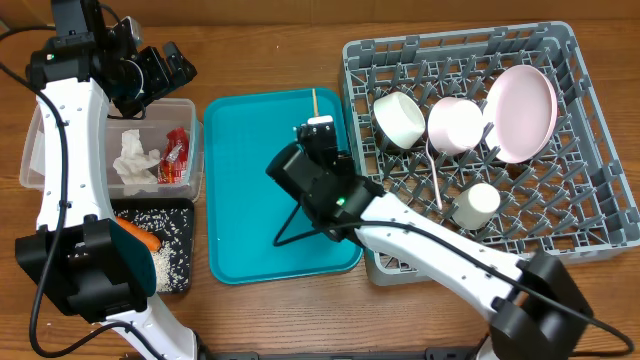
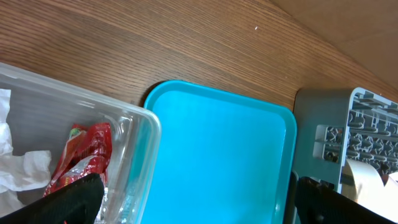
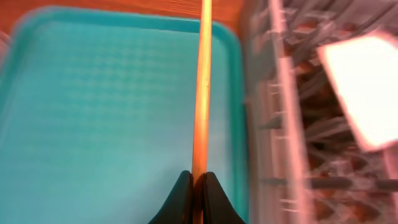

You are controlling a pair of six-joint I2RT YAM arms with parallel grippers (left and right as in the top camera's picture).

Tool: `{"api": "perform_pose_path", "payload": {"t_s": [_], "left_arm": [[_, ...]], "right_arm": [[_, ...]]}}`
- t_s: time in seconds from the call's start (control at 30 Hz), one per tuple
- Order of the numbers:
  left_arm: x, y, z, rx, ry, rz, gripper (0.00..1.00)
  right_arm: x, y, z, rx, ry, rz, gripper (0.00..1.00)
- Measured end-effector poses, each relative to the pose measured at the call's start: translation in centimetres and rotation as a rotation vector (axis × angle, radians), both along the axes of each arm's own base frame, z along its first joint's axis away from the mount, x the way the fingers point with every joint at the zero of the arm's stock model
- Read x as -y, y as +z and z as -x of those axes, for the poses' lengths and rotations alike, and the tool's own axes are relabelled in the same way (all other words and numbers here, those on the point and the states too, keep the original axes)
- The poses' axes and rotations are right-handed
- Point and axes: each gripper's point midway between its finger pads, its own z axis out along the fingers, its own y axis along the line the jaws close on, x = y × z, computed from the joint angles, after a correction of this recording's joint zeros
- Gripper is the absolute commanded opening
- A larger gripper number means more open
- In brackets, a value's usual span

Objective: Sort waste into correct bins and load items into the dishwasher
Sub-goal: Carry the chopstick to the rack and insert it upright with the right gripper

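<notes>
Occupying the right side of the table, the grey dish rack carries a pink plate leaning on edge at the far side. Left of the plate are a white bowl and a second bowl. A small cup and a white fork sit nearer the front. The teal tray lies just beside the rack on its left. Over the tray's right part, the right gripper is clenched on a wooden chopstick, which runs from the fingertips toward the tray's far rim. Whether the chopstick touches the tray cannot be told. Left of the tray, the clear tub contains crumpled napkins and a red wrapper, whose print is too small to read. The black tray in front of the tub holds rice and a carrot. The left gripper hovers at the tub's far right corner, jaws fully spread and released.
</notes>
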Motion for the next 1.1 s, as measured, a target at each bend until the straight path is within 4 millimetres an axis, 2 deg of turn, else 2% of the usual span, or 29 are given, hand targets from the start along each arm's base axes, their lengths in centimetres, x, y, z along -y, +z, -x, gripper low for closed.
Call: {"api": "perform_pose_path", "payload": {"t_s": [0.07, 0.33, 0.43, 0.57, 0.7, 0.93, 1.1], "left_arm": [[0.0, 0.0, 0.0, 0.000, 0.000, 0.000, 1.00], [0.0, 0.0, 0.0, 0.000, 0.000, 0.000, 1.00], [0.0, 0.0, 0.0, 0.000, 0.000, 0.000, 1.00], [0.0, 0.0, 0.0, 0.000, 0.000, 0.000, 1.00], [0.0, 0.0, 0.0, 0.000, 0.000, 0.000, 1.00], [0.0, 0.0, 0.0, 0.000, 0.000, 0.000, 1.00], [0.0, 0.0, 0.0, 0.000, 0.000, 0.000, 1.00]], "right_arm": [[1.3, 0.5, 0.4, 0.003, 0.019, 0.086, 0.04], [9.1, 1.8, 2.0, -0.046, -0.018, 0.475, 0.04], [11.6, 1.7, 1.8, -0.083, -0.057, 0.534, 0.04], [15.1, 1.5, 0.9, -0.140, -0.140, 0.545, 0.04], [17.8, 0.7, 0.3, -0.211, -0.201, 0.503, 0.04], [20.6, -0.7, -0.1, -0.326, -0.230, 0.426, 0.04], [21.4, -1.3, -0.2, -0.365, -0.239, 0.384, 0.04]]}}
